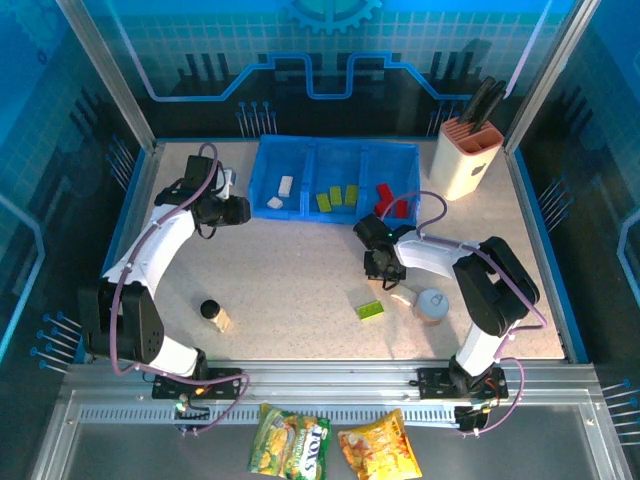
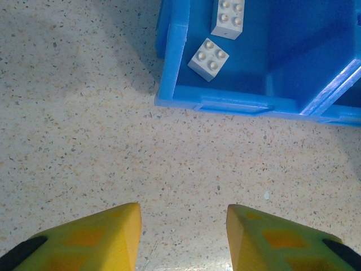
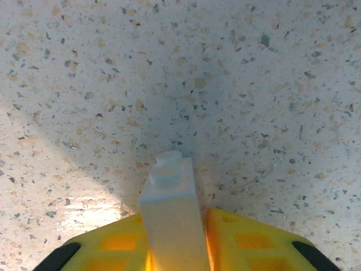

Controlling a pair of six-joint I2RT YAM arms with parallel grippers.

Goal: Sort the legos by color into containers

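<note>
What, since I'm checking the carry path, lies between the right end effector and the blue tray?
Bare speckled tabletop separates the right end effector from the blue tray, seen in the top external view.

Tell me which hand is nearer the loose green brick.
Right. The right hand sits just beyond the green brick; the left hand is far off beside the tray's left end.

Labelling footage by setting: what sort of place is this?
Probably a robot lab test cell: an aluminium-framed enclosure, two arms bolted to a rail, and props like a knife block and snack bags.
</note>
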